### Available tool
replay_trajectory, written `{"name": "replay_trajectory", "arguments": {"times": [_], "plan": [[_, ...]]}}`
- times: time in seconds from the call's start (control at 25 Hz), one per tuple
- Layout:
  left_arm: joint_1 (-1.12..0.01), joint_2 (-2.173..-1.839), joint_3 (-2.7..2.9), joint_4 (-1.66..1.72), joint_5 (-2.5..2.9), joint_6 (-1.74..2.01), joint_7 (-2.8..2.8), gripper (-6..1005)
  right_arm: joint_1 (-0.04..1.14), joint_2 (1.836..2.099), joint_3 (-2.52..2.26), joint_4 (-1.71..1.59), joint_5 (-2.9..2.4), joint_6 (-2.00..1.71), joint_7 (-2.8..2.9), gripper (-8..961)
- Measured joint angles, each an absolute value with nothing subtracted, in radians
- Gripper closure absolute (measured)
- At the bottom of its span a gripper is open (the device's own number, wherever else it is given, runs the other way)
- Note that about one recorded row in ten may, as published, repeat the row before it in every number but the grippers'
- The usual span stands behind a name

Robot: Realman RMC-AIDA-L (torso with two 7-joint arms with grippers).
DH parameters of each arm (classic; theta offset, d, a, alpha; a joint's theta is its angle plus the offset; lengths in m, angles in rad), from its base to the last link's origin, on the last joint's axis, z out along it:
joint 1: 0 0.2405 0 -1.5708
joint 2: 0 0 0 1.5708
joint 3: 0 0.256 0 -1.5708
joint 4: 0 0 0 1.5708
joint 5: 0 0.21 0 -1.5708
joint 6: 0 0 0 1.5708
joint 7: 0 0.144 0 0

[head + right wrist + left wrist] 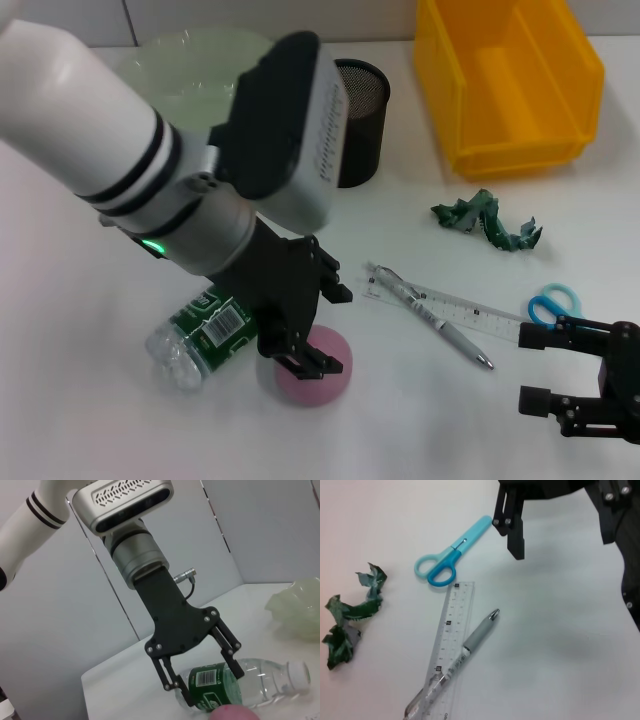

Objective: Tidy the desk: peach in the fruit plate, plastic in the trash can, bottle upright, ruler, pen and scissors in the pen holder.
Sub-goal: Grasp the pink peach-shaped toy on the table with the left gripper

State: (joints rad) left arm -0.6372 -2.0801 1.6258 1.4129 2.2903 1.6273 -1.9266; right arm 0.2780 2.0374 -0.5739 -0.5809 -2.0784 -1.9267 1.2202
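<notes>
Here the left gripper (300, 345) hangs directly over the peach (318, 372), a rounded, matte pink fruit resting on the white desk (90, 330); its black fingers are spread apart with the tips down at the fruit's upper side, though whether they touch the skin is hard to tell. Just beside the peach lies the bottle (200, 338) on its side, a clear, ribbed plastic cylinder with a glossy green label carrying a barcode; the right wrist view shows its white cap (299, 672) and the left gripper's (206, 682) fingers straddling the space in front of it. Behind the arm stands the pen holder (359, 122), a black wire-mesh cup, upright, with the pale green, translucent, wavy-edged fruit plate (190, 70) near it. The trash can (508, 82) is a yellow hard-plastic bin with sloped walls at the far side. Near it on the desk lies the plastic (487, 222), a crumpled dark green scrap with crinkled folds. The ruler (470, 312) is flat, clear and thin with printed marks, and the pen (430, 315), silver-grey with a metal tip, lies slantwise across it. The scissors (551, 304) have light blue looped handles and lie just beside the ruler's end. The right gripper (535, 368), black and angular, hovers near the scissors with its fingers spread apart.
</notes>
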Motion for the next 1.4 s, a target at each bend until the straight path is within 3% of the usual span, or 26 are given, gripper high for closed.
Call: {"name": "replay_trajectory", "arguments": {"times": [0.32,0.96,1.2,1.28,1.4], "plan": [[-0.639,-2.080,1.740,1.417,2.344,1.577,-1.978,291,0.292,2.032,-0.574,-0.581,-2.079,-1.929,1.232,165],[-0.620,-2.080,1.871,1.389,2.468,1.509,-2.016,322,0.304,2.032,-0.574,-0.582,-2.079,-1.932,1.251,165],[-0.604,-2.080,1.876,1.418,2.459,1.506,-2.016,535,0.304,2.032,-0.574,-0.581,-2.079,-1.933,1.252,165],[-0.596,-2.080,1.878,1.433,2.459,1.511,-2.016,712,0.303,2.033,-0.574,-0.581,-2.079,-1.934,1.252,165],[-0.592,-2.080,1.883,1.437,2.458,1.513,-2.016,739,0.298,2.033,-0.574,-0.583,-2.079,-1.945,1.252,166]]}}
